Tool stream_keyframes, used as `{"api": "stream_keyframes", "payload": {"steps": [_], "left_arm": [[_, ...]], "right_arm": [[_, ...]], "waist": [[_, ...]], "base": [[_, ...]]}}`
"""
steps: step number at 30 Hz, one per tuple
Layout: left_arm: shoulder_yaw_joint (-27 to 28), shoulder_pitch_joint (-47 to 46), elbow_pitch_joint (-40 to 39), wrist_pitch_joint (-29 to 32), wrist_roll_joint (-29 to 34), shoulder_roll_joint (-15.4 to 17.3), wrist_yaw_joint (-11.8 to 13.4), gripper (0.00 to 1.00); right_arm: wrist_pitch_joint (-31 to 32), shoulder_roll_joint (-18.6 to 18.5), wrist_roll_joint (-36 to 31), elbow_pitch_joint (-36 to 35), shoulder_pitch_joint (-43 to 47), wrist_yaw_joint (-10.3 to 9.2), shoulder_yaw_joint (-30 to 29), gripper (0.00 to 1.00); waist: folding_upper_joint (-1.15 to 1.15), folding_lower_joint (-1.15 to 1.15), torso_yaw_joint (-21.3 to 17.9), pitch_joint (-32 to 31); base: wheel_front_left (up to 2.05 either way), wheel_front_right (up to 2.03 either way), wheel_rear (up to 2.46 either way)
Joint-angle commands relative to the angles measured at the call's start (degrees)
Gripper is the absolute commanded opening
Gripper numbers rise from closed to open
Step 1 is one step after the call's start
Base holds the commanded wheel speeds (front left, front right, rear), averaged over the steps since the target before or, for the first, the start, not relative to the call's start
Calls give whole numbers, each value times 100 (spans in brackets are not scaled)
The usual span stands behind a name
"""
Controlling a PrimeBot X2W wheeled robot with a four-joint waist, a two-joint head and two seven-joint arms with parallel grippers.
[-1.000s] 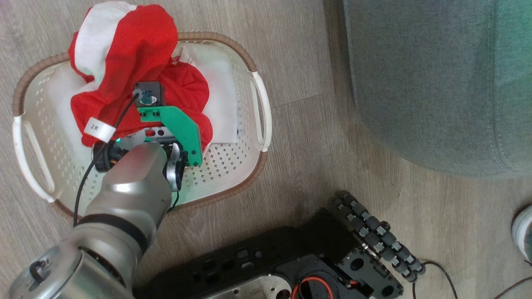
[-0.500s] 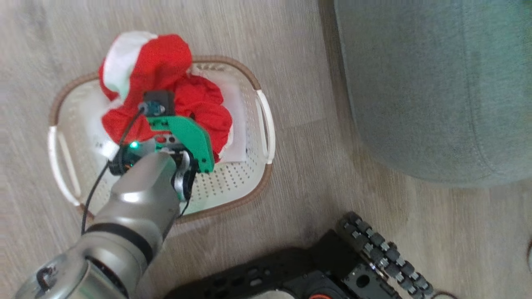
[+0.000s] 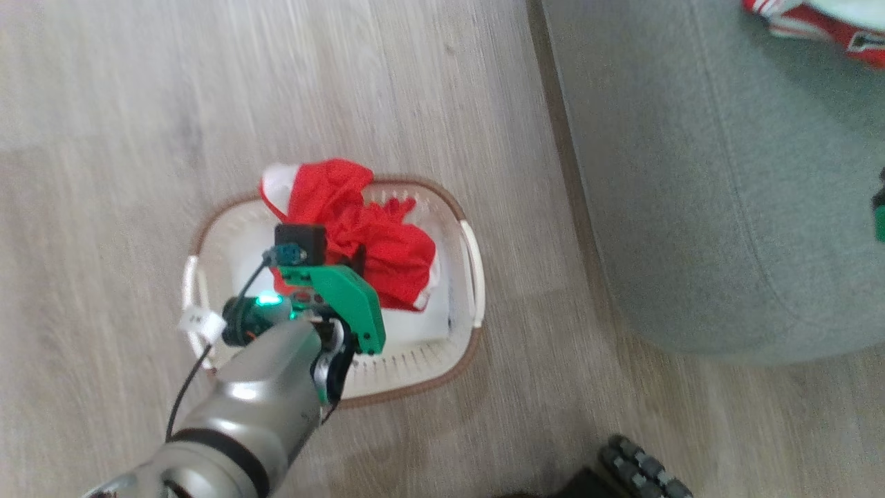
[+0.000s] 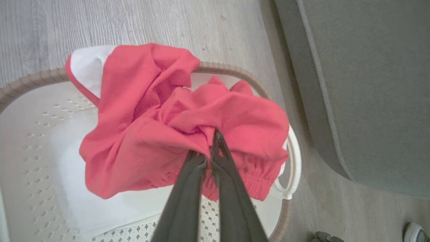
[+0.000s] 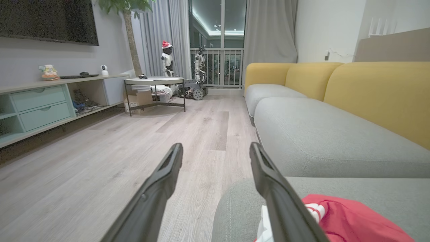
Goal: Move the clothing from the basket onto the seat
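In the left wrist view my left gripper (image 4: pixel 209 148) is shut on a bunched red garment (image 4: pixel 174 134) with a white panel. It hangs over the cream basket (image 4: pixel 231 71). A flat white sheet (image 4: pixel 84 201) lines the basket bottom. From the head, the clothing (image 3: pixel 373 238) sits above the basket (image 3: pixel 470 346), with my left arm (image 3: pixel 276 373) over the near side. The grey-green seat (image 3: pixel 691 173) lies to the right. A second red-and-white garment (image 3: pixel 823 24) rests on it. My right gripper (image 5: pixel 216 153) is open above the seat's (image 5: pixel 319 141) edge, beside that garment (image 5: pixel 346 218).
Pale wood floor (image 3: pixel 138 138) surrounds the basket. My base wheel (image 3: pixel 643 470) is at the bottom. A shoe (image 4: pixel 415 232) lies on the floor near the seat. Yellow backrests (image 5: pixel 376 90), a low console (image 5: pixel 40 104) and a round table (image 5: pixel 154 81) stand farther off.
The head camera has pulled back, so the basket looks smaller and lower. My left gripper has raised the red garment, which now hangs more bunched above the basket.
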Motion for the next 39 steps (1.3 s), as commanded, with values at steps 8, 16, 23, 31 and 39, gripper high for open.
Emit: {"api": "stream_keyframes", "payload": {"steps": [8,16,23,31,39], "left_arm": [[392,233,-670,-169,460,13,-18,0],[1276,644,-1831,-171,1716,236,81,0],[1741,875,-2932,-171,2457,470,166,0],[1844,838,-3876,-141,2782,763,243,0],[1790,526,-4907,275,3003,1078,434,0]], "right_arm": [[-34,-24,-174,36,646,-1,121,100],[-34,144,-321,180,1035,-1,195,100],[-34,316,-422,305,1341,-1,342,100],[-34,484,-516,426,1565,-1,575,100],[-34,593,-589,528,1739,-1,867,100]], "waist": [[-1,0,483,-1400],[-1,0,638,-2041],[-1,0,715,-2507],[-1,0,757,-2883],[-1,0,777,-3096]], "base": [[0,0,0],[0,0,0],[0,0,0],[0,0,0],[0,0,0]]}}
